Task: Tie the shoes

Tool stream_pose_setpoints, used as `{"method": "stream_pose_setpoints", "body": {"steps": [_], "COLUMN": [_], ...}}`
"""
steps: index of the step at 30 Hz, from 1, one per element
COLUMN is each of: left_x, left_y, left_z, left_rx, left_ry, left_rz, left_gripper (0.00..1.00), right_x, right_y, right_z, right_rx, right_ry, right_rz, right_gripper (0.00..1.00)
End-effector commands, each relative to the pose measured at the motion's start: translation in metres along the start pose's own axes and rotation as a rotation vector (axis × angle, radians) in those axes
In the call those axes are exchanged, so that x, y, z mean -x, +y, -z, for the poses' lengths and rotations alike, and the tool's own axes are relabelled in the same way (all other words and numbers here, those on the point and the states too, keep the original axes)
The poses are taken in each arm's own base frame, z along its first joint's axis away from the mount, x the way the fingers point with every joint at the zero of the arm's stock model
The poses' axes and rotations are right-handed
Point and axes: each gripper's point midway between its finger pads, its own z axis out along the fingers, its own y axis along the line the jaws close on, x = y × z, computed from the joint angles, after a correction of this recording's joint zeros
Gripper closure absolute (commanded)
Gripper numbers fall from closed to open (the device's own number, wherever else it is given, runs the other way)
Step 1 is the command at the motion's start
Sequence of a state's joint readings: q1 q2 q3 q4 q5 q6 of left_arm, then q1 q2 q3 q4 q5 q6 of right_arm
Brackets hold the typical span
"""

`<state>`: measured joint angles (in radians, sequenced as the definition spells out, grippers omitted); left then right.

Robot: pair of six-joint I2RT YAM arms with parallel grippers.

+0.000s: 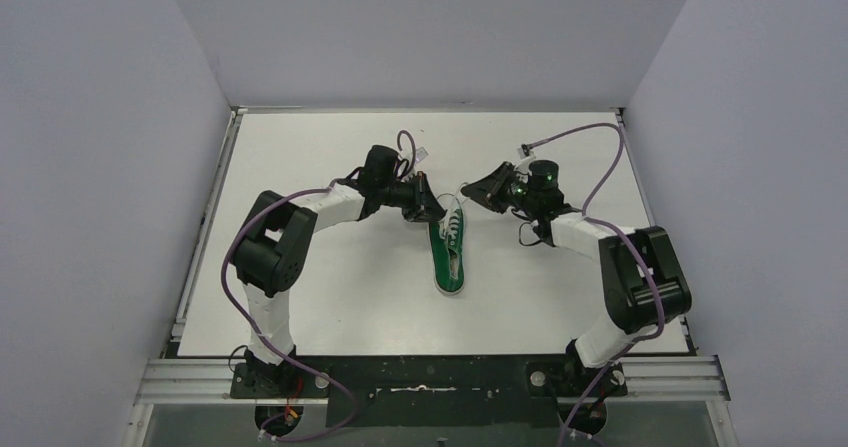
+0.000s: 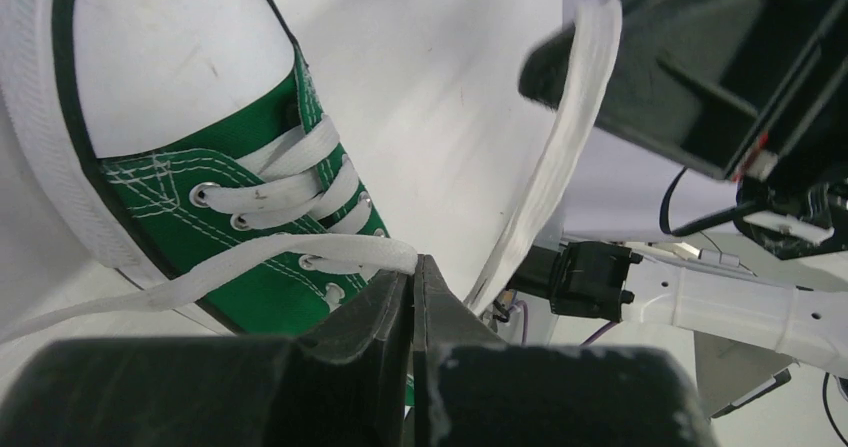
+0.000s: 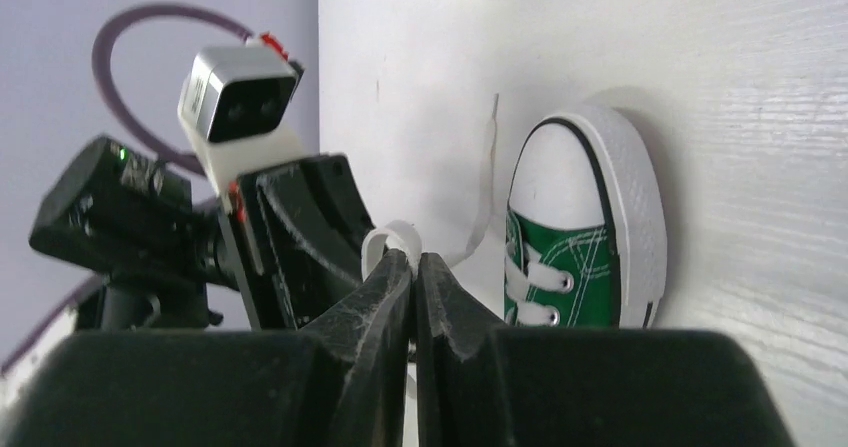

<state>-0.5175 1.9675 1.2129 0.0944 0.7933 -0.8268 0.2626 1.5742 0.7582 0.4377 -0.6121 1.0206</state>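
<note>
Green canvas with a white rubber sole and toe cap: one small low-top sneaker (image 1: 449, 257). It rests on its sole near the middle of the white table (image 1: 330, 297), lengthwise between the two arms, with its lacing toward the far end where both grippers work.

Laces: white, flat, untied.
- The first strand (image 2: 350, 251) crosses the canvas beside the eyelets and is held in the left gripper (image 1: 432, 207).
- The second strand (image 2: 565, 147) rises off the shoe in a gentle curve to the right gripper (image 1: 478, 193).
- Each end is drawn out to its own side. I take this as a way to keep the two strands apart and under control, ready to be crossed for a first knot.
- No knot or bow shows, so I judge the tying to be at its start.

Left gripper: the fingers are pressed together with no gap and pinch the first strand at their tips. It sits just beside the eyelet row.

Right gripper: just starting to open, with a small fold of lace (image 3: 390, 239) poking out above its tips. It is held off the shoe and a little apart from it.

Surround: pale grey walls (image 1: 100, 167) stand on three sides, and purple cables (image 1: 600, 125) loop from each arm.
</note>
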Motion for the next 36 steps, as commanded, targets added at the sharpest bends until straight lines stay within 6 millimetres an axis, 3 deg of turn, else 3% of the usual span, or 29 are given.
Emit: {"method": "stream_pose_setpoints", "body": {"steps": [1, 4, 5, 7, 10, 12, 15, 16, 18, 21, 23, 25, 26, 28, 32, 36], "left_x": [0.009, 0.008, 0.008, 0.008, 0.01, 0.011, 0.014, 0.015, 0.017, 0.018, 0.02, 0.022, 0.023, 0.024, 0.023, 0.023], "left_y": [-0.012, -0.01, -0.011, -0.012, -0.013, -0.014, -0.017, -0.017, -0.019, -0.023, -0.026, -0.026, -0.027, -0.028, -0.026, -0.025], "left_z": [0.008, 0.006, 0.006, 0.006, 0.007, 0.008, 0.01, 0.012, 0.013, 0.014, 0.014, 0.014, 0.014, 0.014, 0.012, 0.011], "left_rx": [0.0, 0.002, -0.001, -0.002, -0.007, -0.01, -0.016, -0.018, -0.024, -0.043, -0.059, -0.062, -0.065, -0.068, -0.074, -0.079], "left_ry": [-0.023, -0.015, -0.013, -0.013, -0.014, -0.014, -0.016, -0.02, -0.024, -0.023, -0.025, -0.027, -0.029, -0.03, -0.026, -0.03], "left_rz": [-0.02, -0.011, -0.011, -0.012, -0.008, -0.005, -0.005, -0.003, -0.002, 0.004, 0.012, 0.025, 0.028, 0.031, 0.048, 0.059], "left_gripper": [1.0, 1.0, 1.0, 1.0, 1.0, 1.0, 1.0, 1.0, 1.0, 1.0, 1.0, 1.0, 1.0, 1.0, 1.0, 1.0], "right_x": [0.054, 0.064, 0.064, 0.051, 0.042, 0.037, 0.056, 0.063, 0.071, 0.042, 0.033, 0.019, 0.014, 0.001, -0.007, -0.019], "right_y": [0.049, 0.024, 0.008, -0.03, -0.056, -0.081, -0.109, -0.108, -0.088, -0.044, -0.015, 0.008, 0.016, 0.022, 0.029, 0.032], "right_z": [-0.011, -0.018, -0.019, -0.02, -0.03, -0.018, 0.02, 0.03, 0.044, 0.037, 0.033, 0.03, 0.027, 0.022, 0.0, -0.006], "right_rx": [0.139, -0.021, -0.114, -0.313, -0.434, -0.567, -0.725, -0.73, -0.664, -0.31, -0.091, 0.103, 0.152, 0.18, 0.268, 0.316], "right_ry": [-0.08, -0.092, -0.087, 0.007, 0.169, 0.288, 0.336, 0.325, 0.314, 0.367, 0.314, 0.225, 0.166, 0.114, 0.155, 0.17], "right_rz": [-0.111, -0.099, -0.097, -0.115, -0.088, -0.042, 0.083, 0.138, 0.297, 0.503, 0.617, 0.89, 1.08, 1.299, 1.294, 1.356], "right_gripper": [0.92, 0.9, 0.87, 0.79, 0.71, 0.64, 0.61, 0.59, 0.58, 0.55, 0.53, 0.44, 0.35, 0.27, 0.33, 0.33]}}
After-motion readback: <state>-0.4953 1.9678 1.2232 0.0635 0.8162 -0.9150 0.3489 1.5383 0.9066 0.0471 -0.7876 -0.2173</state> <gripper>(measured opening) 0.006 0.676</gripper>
